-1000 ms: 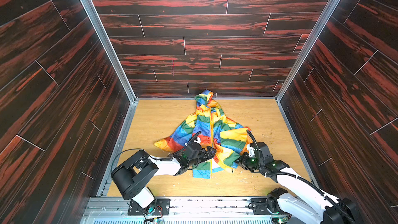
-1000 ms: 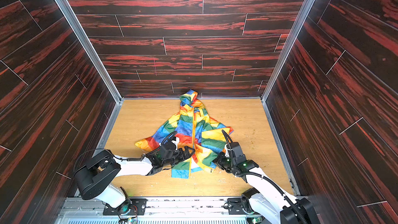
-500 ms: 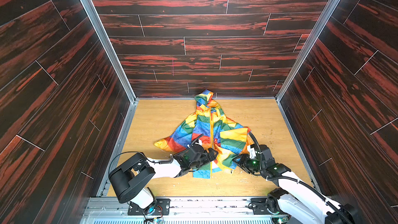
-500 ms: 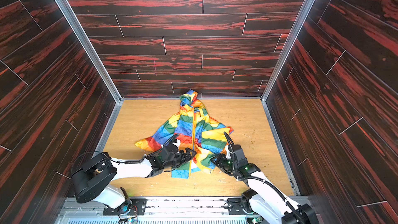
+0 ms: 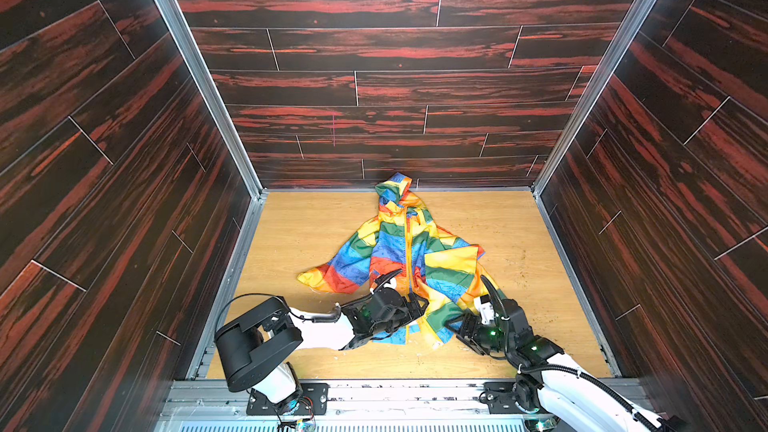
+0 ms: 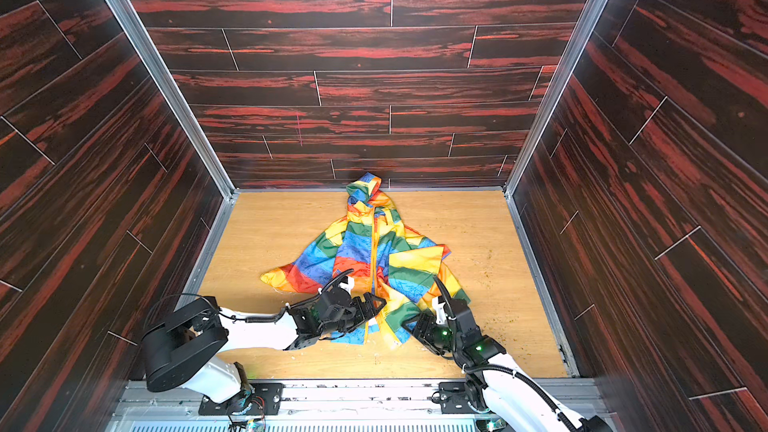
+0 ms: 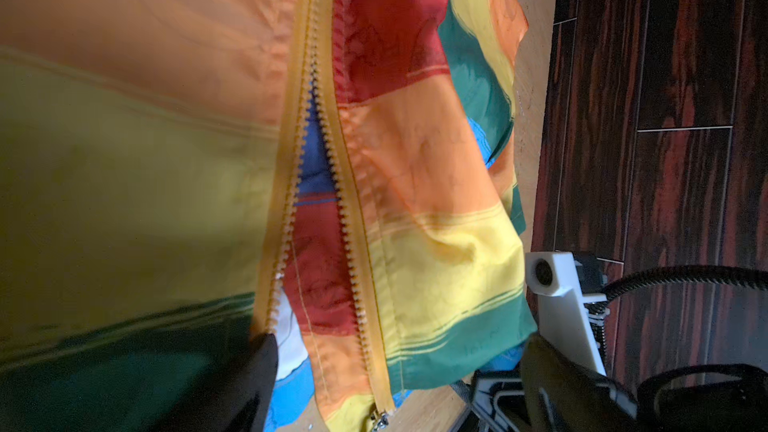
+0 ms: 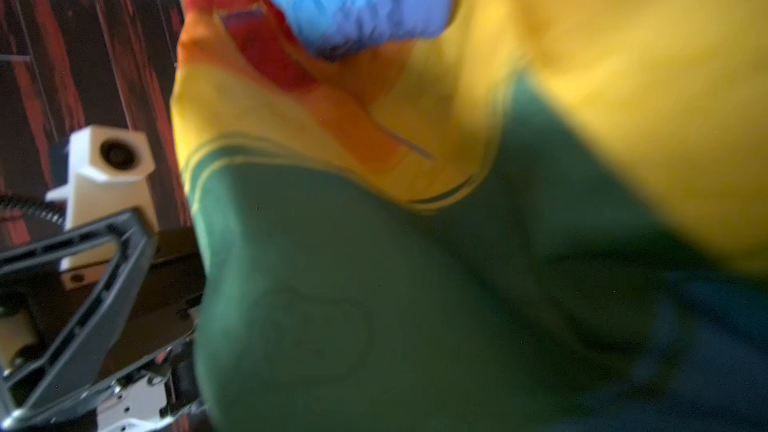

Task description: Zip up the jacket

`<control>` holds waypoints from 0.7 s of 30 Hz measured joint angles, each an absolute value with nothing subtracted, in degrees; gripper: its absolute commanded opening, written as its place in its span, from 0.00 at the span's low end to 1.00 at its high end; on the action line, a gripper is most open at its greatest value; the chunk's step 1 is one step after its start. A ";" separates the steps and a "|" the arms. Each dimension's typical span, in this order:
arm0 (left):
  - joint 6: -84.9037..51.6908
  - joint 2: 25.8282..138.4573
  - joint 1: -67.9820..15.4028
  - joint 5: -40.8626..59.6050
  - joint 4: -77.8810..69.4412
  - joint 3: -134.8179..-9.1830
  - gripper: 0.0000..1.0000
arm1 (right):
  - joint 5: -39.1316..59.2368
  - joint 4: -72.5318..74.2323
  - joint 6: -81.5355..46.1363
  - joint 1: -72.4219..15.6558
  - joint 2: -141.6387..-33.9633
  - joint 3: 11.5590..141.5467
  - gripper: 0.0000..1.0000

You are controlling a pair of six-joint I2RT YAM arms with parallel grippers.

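**Jacket point(image 5: 399, 243) on board point(image 5: 311, 234), zipper point(image 7: 328, 160) parted at hem point(image 7: 457, 342)**

Item: jacket of thin shiny cloth in red, orange, yellow, green and blue stripes. It lies spread on the wooden board, front up. The hem is at the two grippers, and the hood point(image 5: 392, 189) is at the end farthest from them, by the back wall point(image 5: 395, 89).

Zipper: yellow, running away from the left fingers point(image 7: 249, 384) up the front. Its two rows of teeth lie apart near those fingers, with blue and red cloth showing in the gap, and draw together farther off. Whether they mesh there cannot be told. A metal slider point(image 7: 379, 417) sits at the hem end of one tape, between the two left fingers.

Left gripper point(image 5: 415, 307): low at the hem, fingers set wide apart and clamping nothing. The hem and both tape ends lie between them. One fingertip is at the foot of the tape without the slider. The other is just beside the green hem edge.

Right gripper point(image 5: 457, 323): just beside the left gripper, at the green-and-yellow hem corner. Its fingers can be seen in both top views. The right wrist view is filled with blurred green and yellow cloth close to the lens. Fingers apart or together: cannot tell.
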State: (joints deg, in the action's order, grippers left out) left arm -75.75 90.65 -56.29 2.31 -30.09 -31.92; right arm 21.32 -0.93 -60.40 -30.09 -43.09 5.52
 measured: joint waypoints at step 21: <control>-76.69 88.38 -56.38 -0.08 -29.82 -30.59 0.92 | 12.84 23.83 -67.22 -45.54 -63.70 5.15 0.24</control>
